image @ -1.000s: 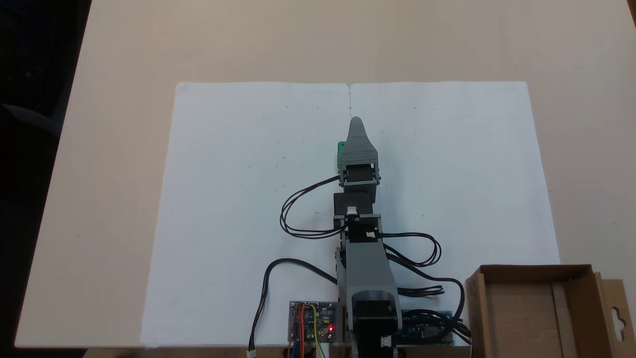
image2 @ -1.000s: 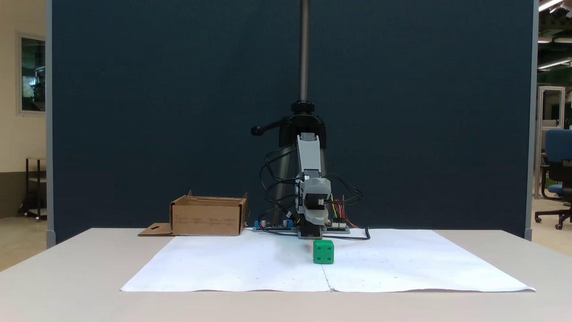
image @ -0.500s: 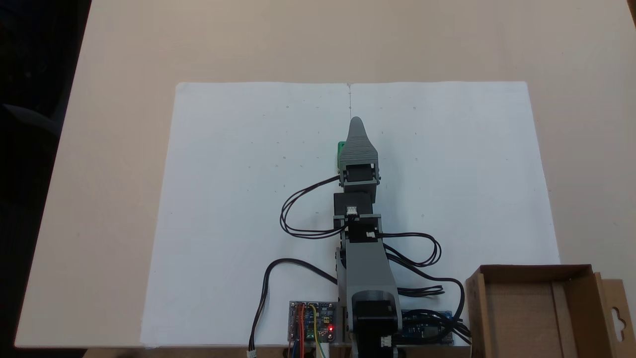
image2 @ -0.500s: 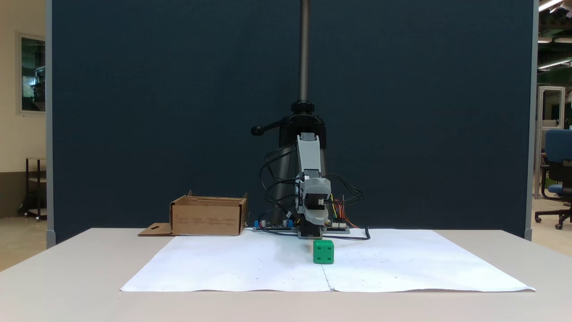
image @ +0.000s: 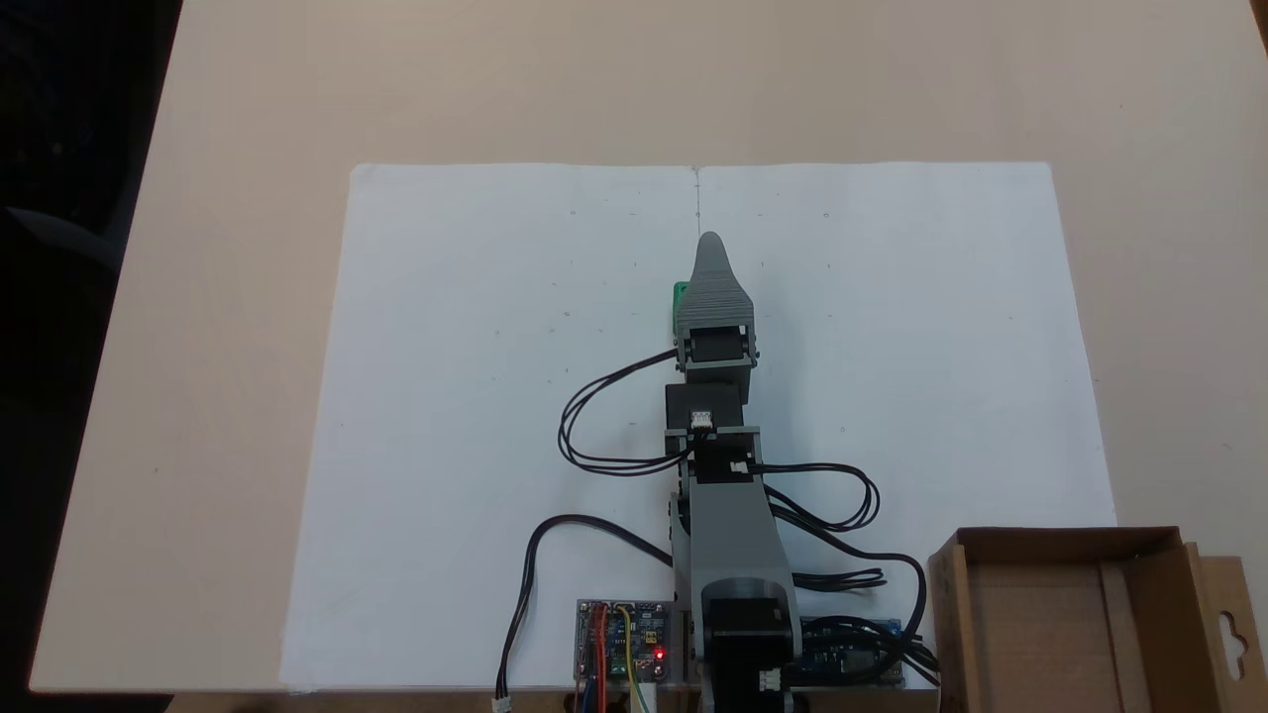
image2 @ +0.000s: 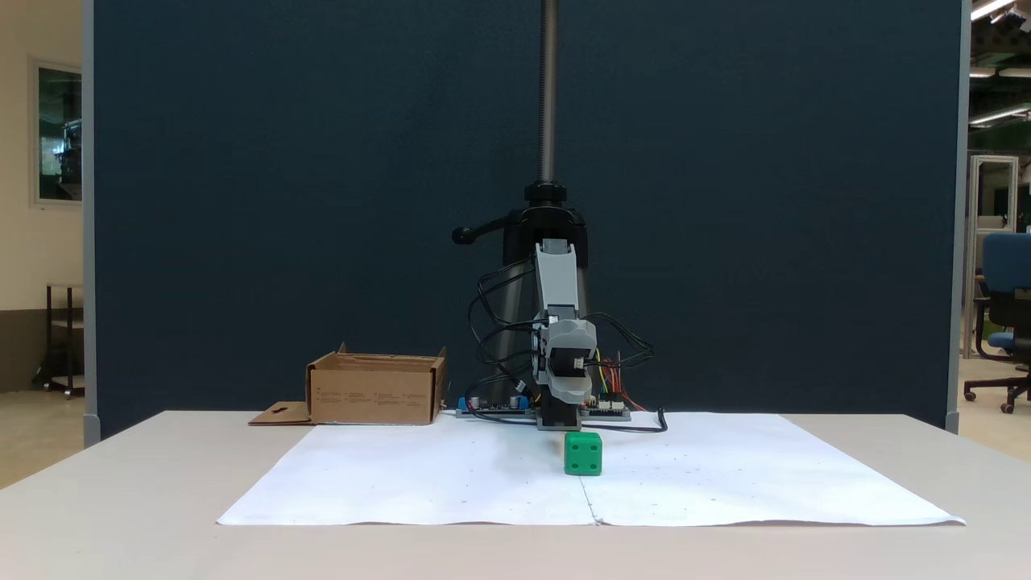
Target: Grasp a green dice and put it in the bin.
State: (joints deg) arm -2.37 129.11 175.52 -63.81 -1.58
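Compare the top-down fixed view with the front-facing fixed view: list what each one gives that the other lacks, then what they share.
The top-down view shows the bin's open inside and the dice mostly covered by the gripper. The front view shows the green dice whole, resting on the white paper, pips facing the camera, and the blue partition. Both share the arm, bin, dice and paper.

Both fixed views evenly lit and sharp, soft diffuse overhead light, only faint shadows on the white paper sheet, ceiling strip lights glaring top right, left edge of the top-down view falls into darkness.
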